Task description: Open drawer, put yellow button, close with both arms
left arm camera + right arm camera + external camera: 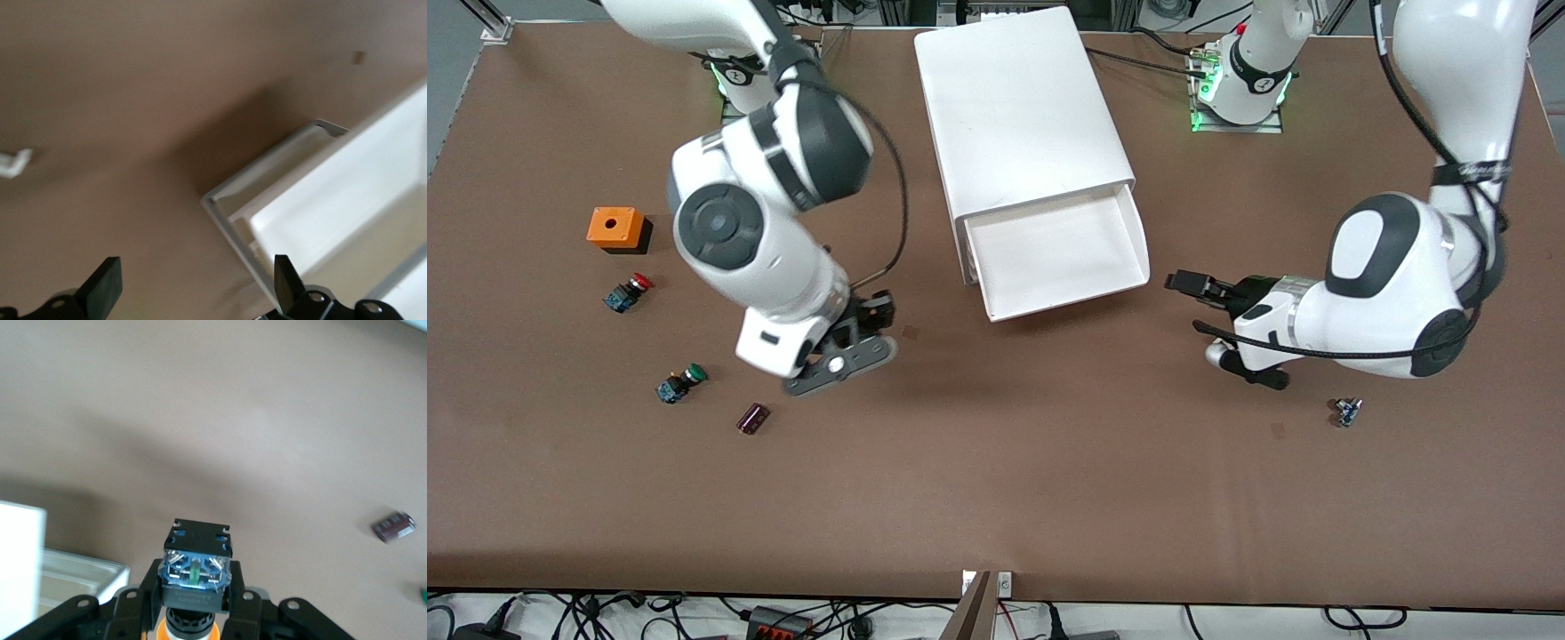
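Right jaws [193, 613]: closed on the yellow button [195, 577]. The right wrist view shows the button's blue-and-black terminal body pointing away from the wrist, with the orange-yellow cap seated down between the two fingers. In the front view these jaws [852, 348] hang over bare counter [996, 480], at about 8 o'clock from the open drawer; the button itself is hidden under the wrist there.

Left jaws [197, 283]: fully spread and holding nothing. The left wrist view shows both black fingertips [103, 283] wide apart, with brown counter and the drawer's corner between them. In the front view these jaws [1183, 283] point toward the drawer's side wall, just beside its corner at the left arm's end and apart from it.

The drawer [1063, 298] is the uppermost tray of the white cabinet [1018, 107] and stands pulled out toward the front camera. Its white floor is exposed.

Other items on the counter:
- An orange box [615, 227] with a hole in its top lies toward the right arm's end.
- A red-capped button [628, 292] lies at 6 o'clock from the box.
- A green-capped button [680, 383] lies at 5 o'clock from the red one.
- A dark cylindrical part [752, 418] lies at 4 o'clock from the green one.
- A small blue component [1346, 412] lies toward the left arm's end, nearer the front camera than the drawer.
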Controlling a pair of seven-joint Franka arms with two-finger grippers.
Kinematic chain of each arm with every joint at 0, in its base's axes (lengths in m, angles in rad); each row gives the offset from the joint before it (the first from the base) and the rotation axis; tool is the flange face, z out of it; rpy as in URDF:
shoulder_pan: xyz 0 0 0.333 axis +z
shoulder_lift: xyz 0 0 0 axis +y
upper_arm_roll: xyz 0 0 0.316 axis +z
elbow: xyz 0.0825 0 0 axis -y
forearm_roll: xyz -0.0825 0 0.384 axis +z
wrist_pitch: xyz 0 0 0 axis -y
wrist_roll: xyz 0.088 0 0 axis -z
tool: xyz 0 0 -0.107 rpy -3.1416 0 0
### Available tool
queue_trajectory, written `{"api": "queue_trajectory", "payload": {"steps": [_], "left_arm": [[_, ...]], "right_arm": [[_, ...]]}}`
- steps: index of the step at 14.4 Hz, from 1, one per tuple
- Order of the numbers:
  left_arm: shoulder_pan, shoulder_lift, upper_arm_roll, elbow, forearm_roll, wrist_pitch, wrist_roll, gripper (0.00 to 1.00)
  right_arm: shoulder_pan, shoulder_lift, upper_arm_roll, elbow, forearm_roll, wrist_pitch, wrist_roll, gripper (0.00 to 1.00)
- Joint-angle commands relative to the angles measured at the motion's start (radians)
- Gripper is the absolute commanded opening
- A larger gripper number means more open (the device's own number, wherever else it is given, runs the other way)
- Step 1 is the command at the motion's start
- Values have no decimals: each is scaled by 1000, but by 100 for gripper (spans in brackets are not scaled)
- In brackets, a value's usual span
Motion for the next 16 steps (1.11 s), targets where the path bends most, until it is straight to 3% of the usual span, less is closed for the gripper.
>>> {"api": "queue_trajectory", "payload": {"steps": [1, 4, 7, 11, 14, 16], "left_arm": [[-25, -28, -6, 48, 219, -34, -137, 100], [-12, -53, 6, 72, 304, -32, -130, 100], [29, -54, 13, 199, 312, -54, -125, 100], [69, -132, 8, 106, 313, -54, -150, 100], [84, -244, 2, -90, 321, 101, -180, 100], [81, -269, 0, -123, 321, 129, -182, 100]], "right_arm": [[74, 9, 1, 40, 11, 52, 130, 0], [148, 13, 1, 43, 11, 150, 258, 0], [211, 21, 6, 43, 11, 180, 333, 0], [317, 65, -11, 43, -13, 236, 439, 0], [332, 97, 1, 40, -4, 235, 434, 0], [343, 98, 6, 35, -7, 166, 437, 0]]}}
